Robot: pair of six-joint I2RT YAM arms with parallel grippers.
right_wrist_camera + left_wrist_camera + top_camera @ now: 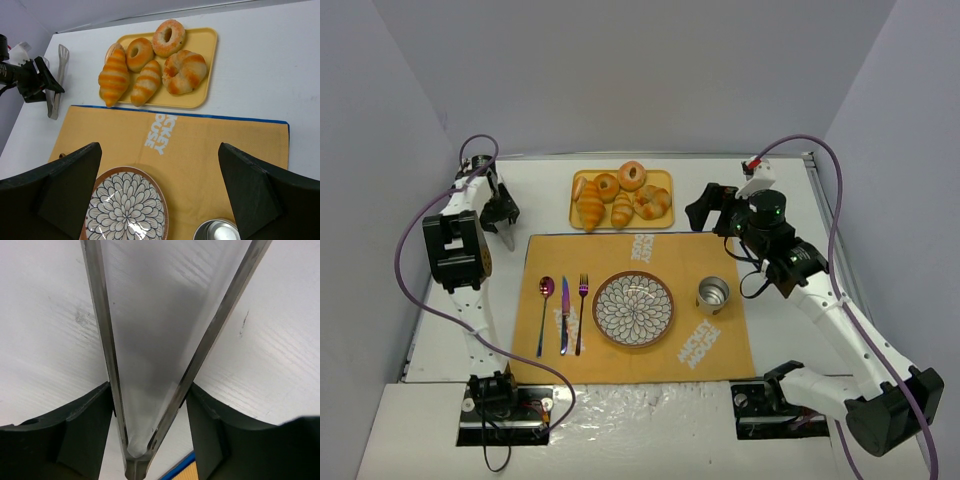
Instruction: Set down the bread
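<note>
Two striped golden rolls lie side by side on a yellow tray (663, 183) at the back: the larger (590, 206) (114, 75) on the left, the smaller (622, 209) (146, 82) to its right. My left gripper (505, 215) (150, 390) is left of the tray, shut on metal tongs (107, 340) (55, 80) near their hinge. The tongs' arms spread away in a V. My right gripper (705, 210) (160, 150) is open and empty, above the orange placemat (670, 260) to the right of the tray.
The tray also holds two ring bagels (607, 186) (632, 175) and a knotted bun (652, 202). On the placemat are a flower-patterned plate (633, 309), a metal cup (712, 295), and a spoon (545, 310), knife (563, 315) and fork (582, 310).
</note>
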